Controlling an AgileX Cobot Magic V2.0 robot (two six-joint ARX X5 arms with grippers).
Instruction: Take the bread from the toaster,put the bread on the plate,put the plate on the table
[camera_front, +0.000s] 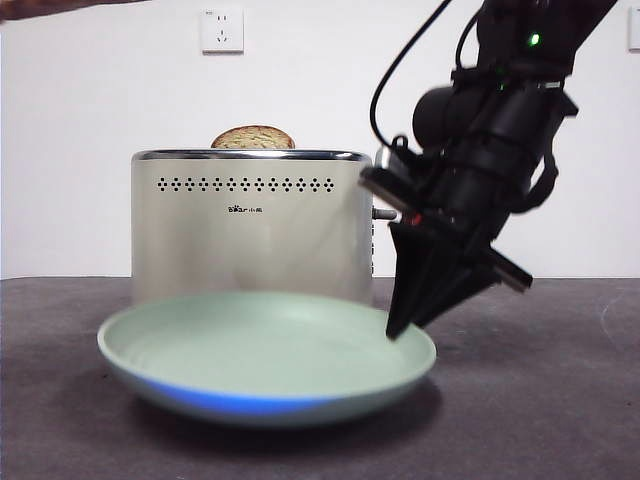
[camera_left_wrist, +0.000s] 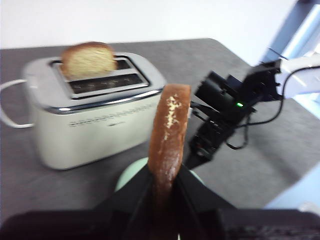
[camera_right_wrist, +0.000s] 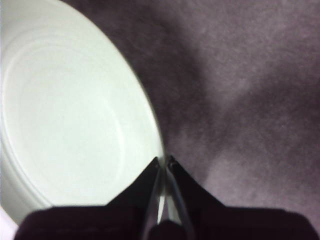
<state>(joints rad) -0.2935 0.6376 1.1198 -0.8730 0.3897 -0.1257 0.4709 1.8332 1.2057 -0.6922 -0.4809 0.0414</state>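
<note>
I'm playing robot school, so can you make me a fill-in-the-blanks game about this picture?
1. The left end effector holds the ____.
2. The right end effector pinches the rim of the ____.
3. A second slice still sits in the ____.
4. The plate's colour is pale ____.

Missing words: bread; plate; toaster; green

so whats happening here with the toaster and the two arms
The left gripper is shut on the bread, holding the slice edge-up, clear of the toaster. A second slice sits in a slot of the toaster. The right gripper is shut on the rim of the plate, which is in front of the toaster. No bread is on the plate yet.
</note>
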